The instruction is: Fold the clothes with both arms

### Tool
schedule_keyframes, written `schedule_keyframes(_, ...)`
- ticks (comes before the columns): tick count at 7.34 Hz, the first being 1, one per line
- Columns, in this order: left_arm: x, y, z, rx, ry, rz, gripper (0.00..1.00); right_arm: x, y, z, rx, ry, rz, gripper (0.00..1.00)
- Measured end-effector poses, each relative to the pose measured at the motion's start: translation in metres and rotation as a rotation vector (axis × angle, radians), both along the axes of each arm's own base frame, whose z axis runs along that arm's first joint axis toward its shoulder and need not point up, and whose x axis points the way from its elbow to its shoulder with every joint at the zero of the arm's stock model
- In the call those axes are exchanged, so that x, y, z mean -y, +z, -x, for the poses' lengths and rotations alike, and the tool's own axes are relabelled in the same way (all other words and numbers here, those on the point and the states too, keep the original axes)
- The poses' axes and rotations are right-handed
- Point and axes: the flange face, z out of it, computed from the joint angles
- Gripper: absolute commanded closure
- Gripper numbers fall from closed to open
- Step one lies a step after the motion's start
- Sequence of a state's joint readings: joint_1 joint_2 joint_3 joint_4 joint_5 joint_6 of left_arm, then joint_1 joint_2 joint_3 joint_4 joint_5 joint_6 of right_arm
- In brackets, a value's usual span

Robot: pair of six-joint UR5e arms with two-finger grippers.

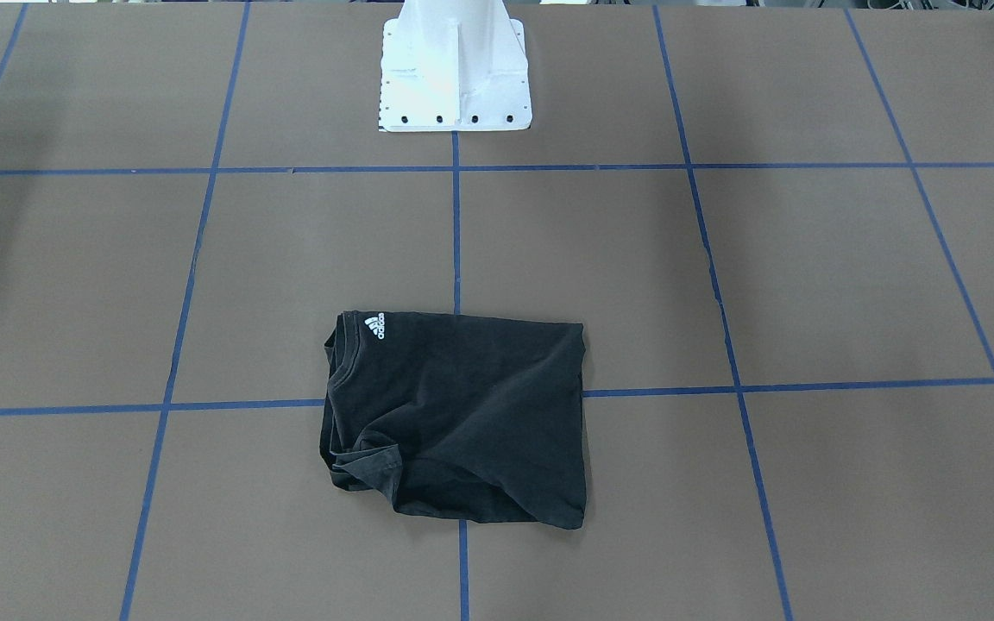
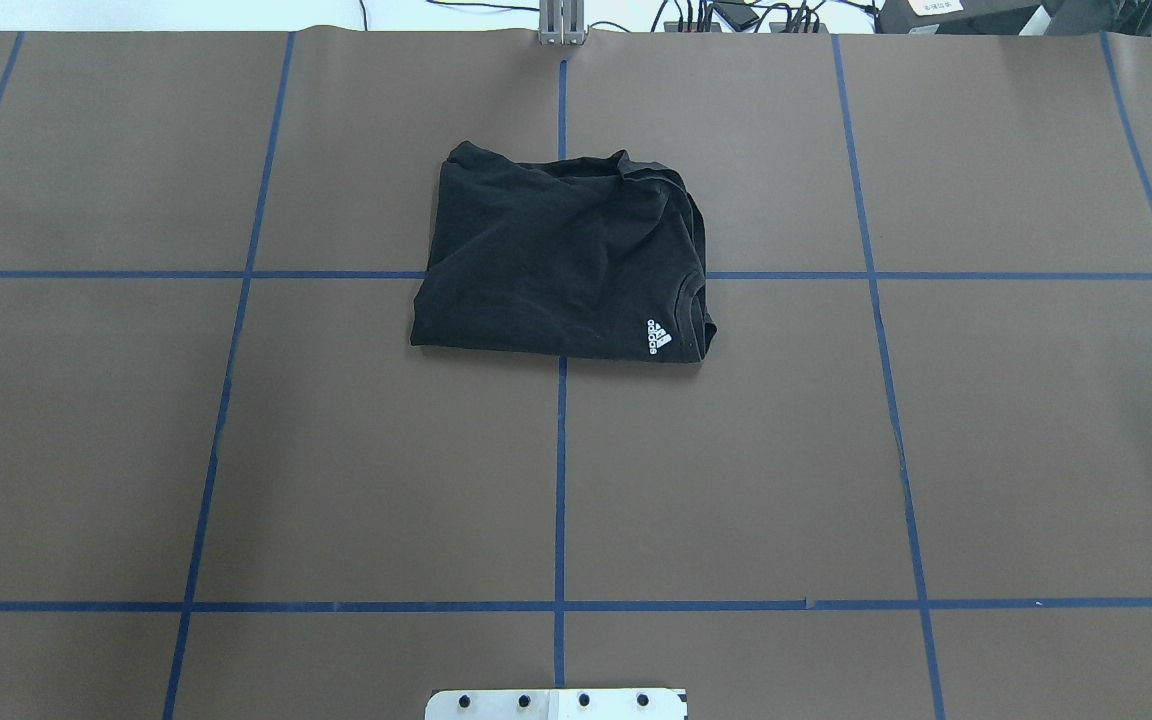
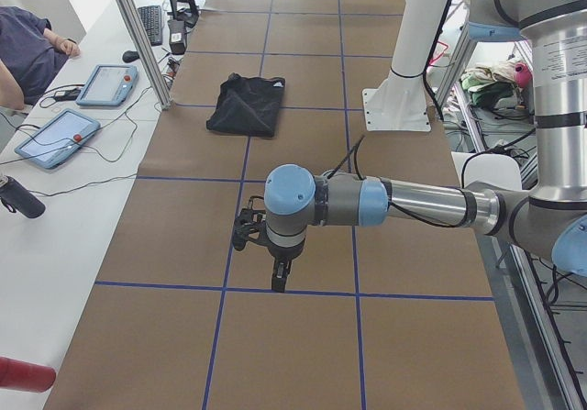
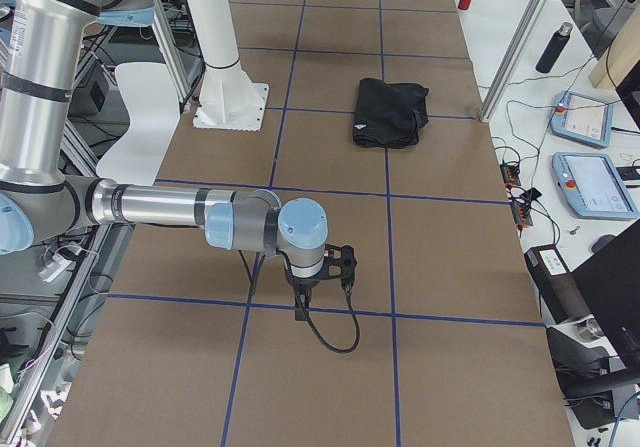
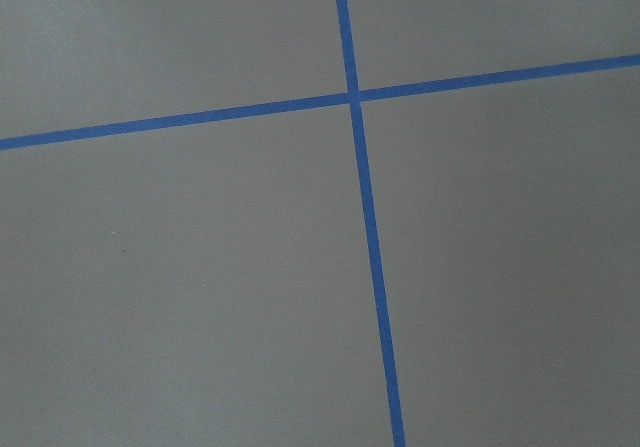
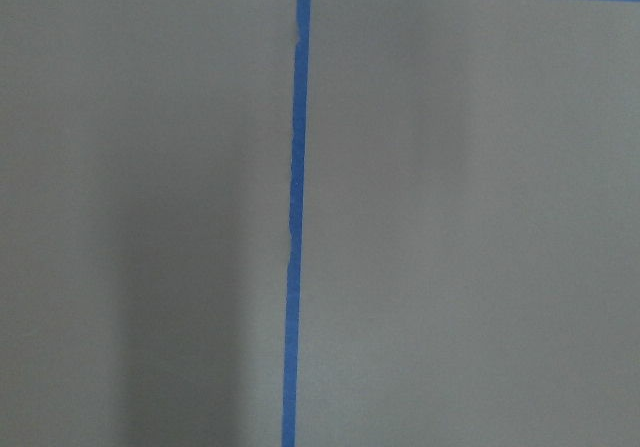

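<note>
The black T-shirt [image 1: 462, 414] lies folded into a rough rectangle on the brown table, far from the robot's base. Its white Adidas logo [image 1: 374, 325] faces up and the block graphic is hidden. It also shows in the overhead view [image 2: 561, 260] and in both side views [image 3: 246, 105] [image 4: 390, 114]. The left gripper [image 3: 278, 280] hangs pointing down over the table, well away from the shirt. The right gripper [image 4: 300, 312] hangs the same way at the other end. I cannot tell whether either is open or shut. Both wrist views show only bare table with blue tape lines.
The white base pedestal [image 1: 454, 78] stands at the robot's side of the table. A side bench holds tablets [image 3: 55, 135] [image 4: 590, 182] and cables. An operator [image 3: 27, 52] sits by it. An aluminium post [image 3: 138, 34] stands at the table's edge.
</note>
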State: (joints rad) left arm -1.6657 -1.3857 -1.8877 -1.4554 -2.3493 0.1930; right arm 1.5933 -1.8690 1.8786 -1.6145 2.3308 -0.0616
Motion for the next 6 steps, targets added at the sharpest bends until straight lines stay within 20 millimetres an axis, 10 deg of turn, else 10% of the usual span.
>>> schedule_keyframes(6,-0.0023,-0.0060,-0.0005,-0.007,0.000,-0.010,0.00,-0.0054,-0.0140,0.0020,0.026,0.022,-0.005,0.00)
